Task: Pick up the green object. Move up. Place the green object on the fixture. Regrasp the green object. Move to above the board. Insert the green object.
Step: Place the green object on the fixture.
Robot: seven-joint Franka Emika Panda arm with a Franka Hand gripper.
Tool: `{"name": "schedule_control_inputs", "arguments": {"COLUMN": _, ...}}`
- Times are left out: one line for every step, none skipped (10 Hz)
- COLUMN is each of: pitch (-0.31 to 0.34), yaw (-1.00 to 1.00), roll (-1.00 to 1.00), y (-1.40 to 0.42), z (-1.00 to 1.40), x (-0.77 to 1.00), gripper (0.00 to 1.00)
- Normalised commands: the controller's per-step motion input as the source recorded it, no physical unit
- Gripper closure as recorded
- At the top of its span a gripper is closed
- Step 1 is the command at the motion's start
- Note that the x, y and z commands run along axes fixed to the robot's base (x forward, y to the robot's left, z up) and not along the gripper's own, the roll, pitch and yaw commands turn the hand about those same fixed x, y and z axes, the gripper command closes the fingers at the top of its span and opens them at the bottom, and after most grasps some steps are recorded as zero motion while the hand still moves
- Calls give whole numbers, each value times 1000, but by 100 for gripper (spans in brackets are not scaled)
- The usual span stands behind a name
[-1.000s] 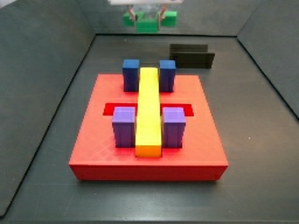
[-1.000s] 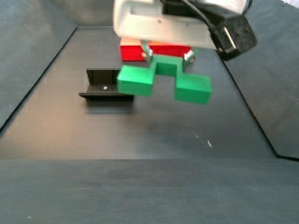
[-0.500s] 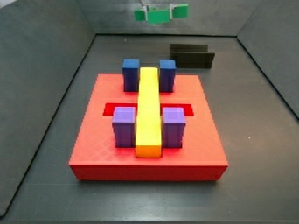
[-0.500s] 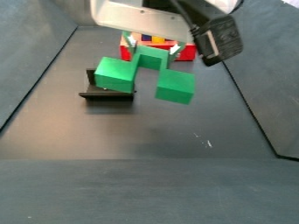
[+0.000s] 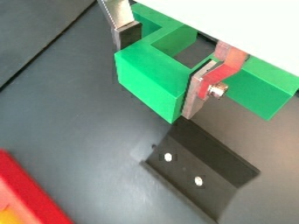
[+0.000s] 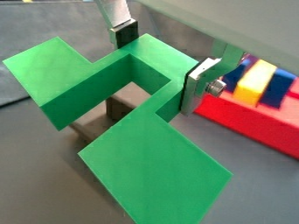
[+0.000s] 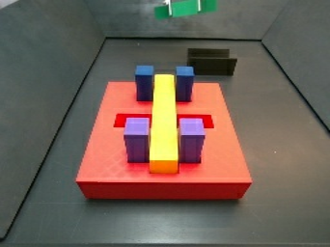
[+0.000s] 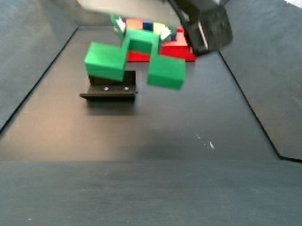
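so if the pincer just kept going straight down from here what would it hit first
Probably the fixture: the pincer holds the green object above it, so that piece would likely touch first, though depth is unclear.

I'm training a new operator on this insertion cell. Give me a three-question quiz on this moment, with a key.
1. True or false: the green object rests on the fixture.
2. What does the gripper hold? A) a blue block B) the green object C) nothing
3. Fill in: the long bar on the board is ____.

Key:
1. False; in a side view it hangs above the fixture, held in the air.
2. B
3. Yellow
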Motion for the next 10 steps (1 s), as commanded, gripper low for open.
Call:
{"name": "schedule_control_inputs", "arguments": {"pitch": 100, "yaw": 163, "roll": -440, "y": -140, "z": 0, "x": 426, "gripper": 100}}
{"name": "schedule_control_inputs", "arguments": {"pitch": 189, "yaw": 6, "roll": -566, "y": -71, "z": -40, "x": 506, "gripper": 100}}
{"name": "schedule_control_inputs", "arguments": {"pitch": 166, "yaw": 0, "roll": -717, "y": -63, "z": -77, "x": 517, "gripper": 100}}
{"name": "schedule_control_inputs", "arguments": {"pitch": 160, "yaw": -20, "roll": -769, "y": -43, "z": -49, "x": 537, "gripper": 100}}
{"name": "schedule_control_inputs", "arguments": {"pitch": 151, "yaw": -9, "roll": -777, "y": -23, "z": -46, "x": 526, "gripper": 100}}
{"name": "schedule_control_inputs", "arguments": {"pitch": 129, "yaw": 0, "roll": -771, "y": -17, "z": -49, "x": 497, "gripper": 100}}
{"name": "schedule_control_inputs", "arguments": {"pitch": 120, "yaw": 0, "roll": -729, "y": -37, "z": -109, "x": 480, "gripper": 100}}
{"name": "schedule_control_inputs", "arguments": {"pitch": 77, "yaw": 0, "roll": -680, "y": -43, "z": -194, "x": 406, "gripper": 100}}
{"name": "schedule_control_inputs", "arguments": {"pitch": 57, "yaw": 0, "roll": -629, "y": -74, "z": -246, "x": 354, "gripper": 100}}
{"name": "schedule_control_inputs", "arguments": {"pitch": 69, "yaw": 0, "roll": -369, "y": -251, "z": -254, "x": 254, "gripper": 100}}
